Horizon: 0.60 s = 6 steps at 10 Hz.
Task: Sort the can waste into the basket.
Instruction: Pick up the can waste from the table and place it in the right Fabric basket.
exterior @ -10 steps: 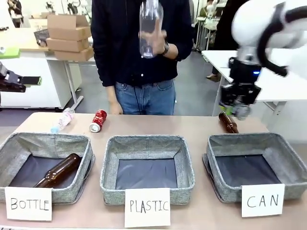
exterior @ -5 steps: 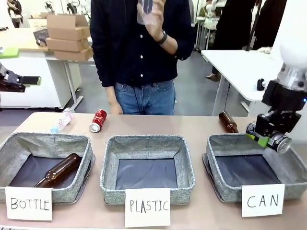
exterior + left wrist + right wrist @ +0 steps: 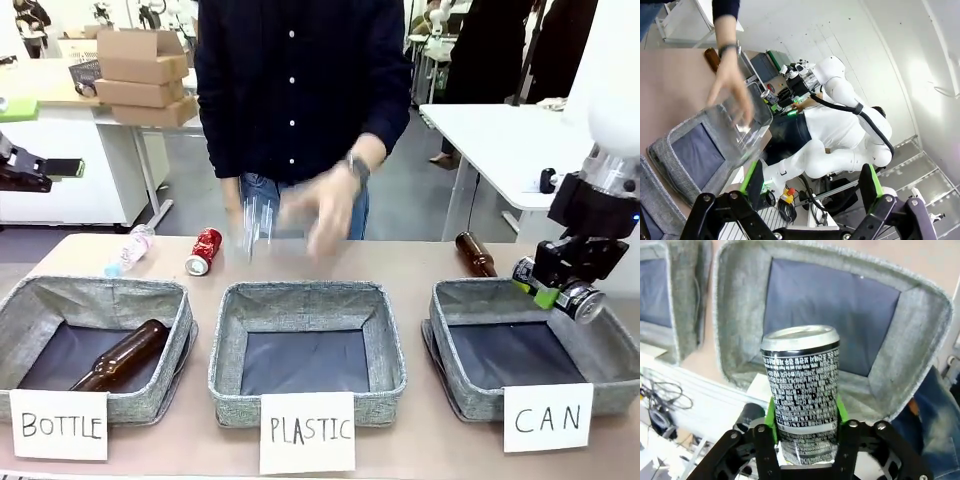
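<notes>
A black can point(image 3: 572, 294) with silver ends lies tilted between the green pads of my right gripper point(image 3: 553, 286), just above the right rim of the grey basket point(image 3: 470, 392) signed "CAN". In the right wrist view the black can point(image 3: 801, 385) stands between my right gripper point(image 3: 805, 412) pads, over the basket's point(image 3: 740, 315) dark bottom. A red can point(image 3: 205, 251) lies on the table at the back left, far from both grippers. My left gripper point(image 3: 810, 180) is open with nothing between its fingers, held off to the left of the table.
A person's blurred hand point(image 3: 325, 205) holds a clear plastic bottle point(image 3: 258, 222) above the "PLASTIC" basket point(image 3: 230, 375). A brown bottle point(image 3: 477, 254) lies behind the CAN basket. Another brown bottle point(image 3: 125, 355) lies in the "BOTTLE" basket point(image 3: 20, 320). A plastic bottle point(image 3: 130, 250) lies beside the red can.
My right arm has come down and to the right with the black can, from behind the table to above the CAN basket. The person's hand has dropped the clear bottle from chest height towards the table.
</notes>
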{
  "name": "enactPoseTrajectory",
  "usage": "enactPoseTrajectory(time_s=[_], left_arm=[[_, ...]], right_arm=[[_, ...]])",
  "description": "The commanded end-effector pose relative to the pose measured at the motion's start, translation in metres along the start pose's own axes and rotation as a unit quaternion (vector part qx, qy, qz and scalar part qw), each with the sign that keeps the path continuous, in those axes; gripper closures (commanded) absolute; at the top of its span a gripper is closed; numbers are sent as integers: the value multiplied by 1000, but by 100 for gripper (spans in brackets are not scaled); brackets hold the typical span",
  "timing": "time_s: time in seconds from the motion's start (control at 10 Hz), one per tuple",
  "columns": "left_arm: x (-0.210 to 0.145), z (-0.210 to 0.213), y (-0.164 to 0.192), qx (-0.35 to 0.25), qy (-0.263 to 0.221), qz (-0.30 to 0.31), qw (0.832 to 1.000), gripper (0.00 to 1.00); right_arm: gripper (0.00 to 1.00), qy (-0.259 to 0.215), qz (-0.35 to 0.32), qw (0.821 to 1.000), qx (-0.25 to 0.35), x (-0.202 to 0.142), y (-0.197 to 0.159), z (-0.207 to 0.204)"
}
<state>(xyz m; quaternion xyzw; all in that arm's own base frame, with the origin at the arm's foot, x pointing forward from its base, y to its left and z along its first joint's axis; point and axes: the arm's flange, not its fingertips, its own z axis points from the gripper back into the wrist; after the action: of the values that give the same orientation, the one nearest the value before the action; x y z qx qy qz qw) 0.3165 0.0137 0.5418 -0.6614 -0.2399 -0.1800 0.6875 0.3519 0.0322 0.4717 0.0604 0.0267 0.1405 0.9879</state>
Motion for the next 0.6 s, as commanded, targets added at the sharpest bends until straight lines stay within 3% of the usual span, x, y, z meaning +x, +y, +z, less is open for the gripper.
enactPoseTrajectory(time_s=[0.0, 0.5], left_arm=[[1, -2, -1, -11, -7, -10, 1000, 0], [1, -2, -1, -11, -7, -10, 1000, 0]], right_arm=[[0, -9, 21, 999, 23, 8, -5, 3], [0, -8, 17, 999, 31, 11, -7, 4]])
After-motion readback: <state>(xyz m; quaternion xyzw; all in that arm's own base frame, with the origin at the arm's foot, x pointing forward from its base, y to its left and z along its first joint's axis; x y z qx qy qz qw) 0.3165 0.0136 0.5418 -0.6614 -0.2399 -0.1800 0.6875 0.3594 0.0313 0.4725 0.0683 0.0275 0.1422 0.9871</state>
